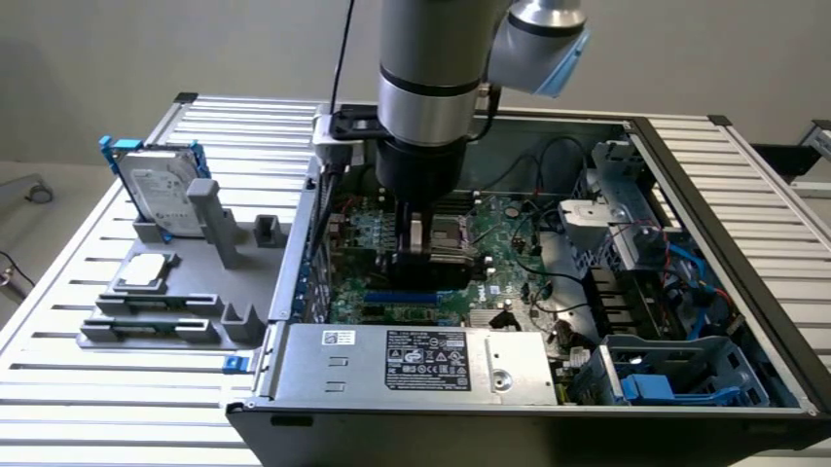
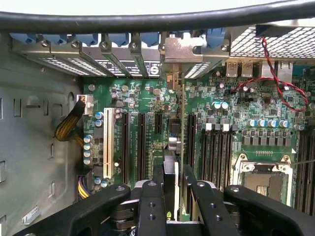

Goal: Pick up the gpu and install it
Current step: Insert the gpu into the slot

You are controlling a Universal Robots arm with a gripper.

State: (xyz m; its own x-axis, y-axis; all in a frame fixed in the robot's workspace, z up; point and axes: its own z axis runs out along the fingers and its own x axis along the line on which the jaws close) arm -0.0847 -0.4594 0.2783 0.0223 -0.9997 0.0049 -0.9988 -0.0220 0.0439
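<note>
In the wrist view the gpu (image 2: pixel 181 128) stands edge-on as a thin upright card over the green motherboard (image 2: pixel 147 98). Its silver end bracket (image 2: pixel 183 51) lies against the row of rear slot openings. My gripper (image 2: pixel 176 184) is shut on the card's near end, with a black finger (image 2: pixel 162 179) on each side. In the exterior view the gripper (image 1: pixel 418 238) reaches down inside the open computer case (image 1: pixel 727 185), with the card's black cover (image 1: pixel 422 265) below it, low over the board. Whether the card sits fully in a slot cannot be told.
Left of the case, a grey fixture (image 1: pixel 169 292) holds a hard drive in a blue frame (image 1: pixel 162 190) and a square silver chip (image 1: pixel 146 270). The power supply (image 1: pixel 409 355) lines the case's near side. Drive cages (image 1: pixel 675 375) and cables crowd the exterior view's right. Red-black wires (image 2: pixel 275 83) loop near the socket (image 2: pixel 261 179).
</note>
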